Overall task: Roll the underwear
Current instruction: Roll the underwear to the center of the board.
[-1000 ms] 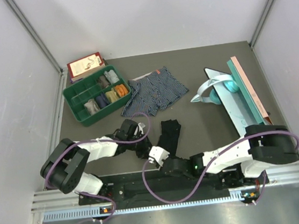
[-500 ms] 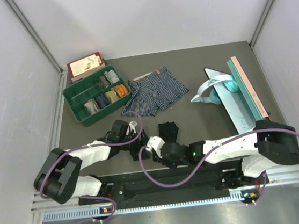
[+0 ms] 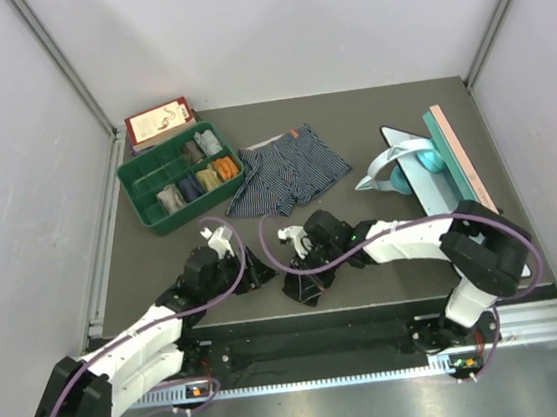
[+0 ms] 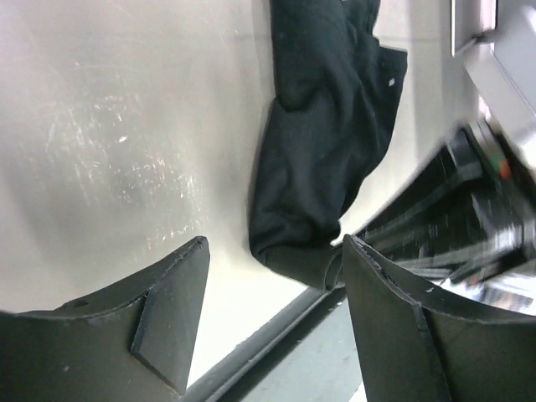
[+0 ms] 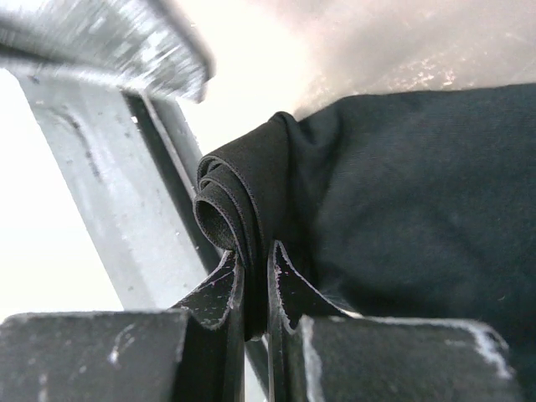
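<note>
Underwear count: two. Black brief [image 4: 318, 126] (near table [image 3: 369, 118] edge) pinched by right gripper [image 5: 254, 280]; striped brief [image 3: 280, 176] lies apart; left gripper [image 4: 275, 247] released.

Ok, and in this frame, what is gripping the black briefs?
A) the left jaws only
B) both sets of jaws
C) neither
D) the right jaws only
D: the right wrist view shows the right jaws closed on a rolled edge of the black briefs, while the left jaws stand open and are not closed on the cloth.
</note>
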Tool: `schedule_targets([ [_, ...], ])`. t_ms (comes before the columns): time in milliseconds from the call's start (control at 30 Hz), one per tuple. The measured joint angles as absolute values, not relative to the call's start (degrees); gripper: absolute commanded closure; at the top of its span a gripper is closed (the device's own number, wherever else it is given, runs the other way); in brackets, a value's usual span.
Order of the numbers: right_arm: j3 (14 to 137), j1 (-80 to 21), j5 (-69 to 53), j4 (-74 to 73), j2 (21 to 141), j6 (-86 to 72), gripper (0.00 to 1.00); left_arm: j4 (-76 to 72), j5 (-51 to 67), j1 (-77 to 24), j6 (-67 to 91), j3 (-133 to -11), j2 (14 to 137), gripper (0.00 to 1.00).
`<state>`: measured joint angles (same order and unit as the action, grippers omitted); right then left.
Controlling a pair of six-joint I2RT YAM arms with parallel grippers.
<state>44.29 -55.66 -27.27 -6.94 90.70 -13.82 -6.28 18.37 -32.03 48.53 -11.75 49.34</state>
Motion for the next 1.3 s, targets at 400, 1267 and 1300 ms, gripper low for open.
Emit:
schedule_targets([
  [400,50.04,-47.13,-42.41,-9.87,100.22,-14.11,1.0,-20.32,16.97,-38.13,40.18,-10.04,56.84,0.35],
  [1267,52.77,-42.11,-38.26,-16.99,93.03,-15.75,0.3,-30.79,8.71,-42.85,36.05,-15.03,77.49,0.74],
  [1300,52.34,-41.95,-36.97,-16.84,91.18,-16.23,0.29,-30.79,8.67,-42.85,36.05,-15.03,77.49,0.74],
])
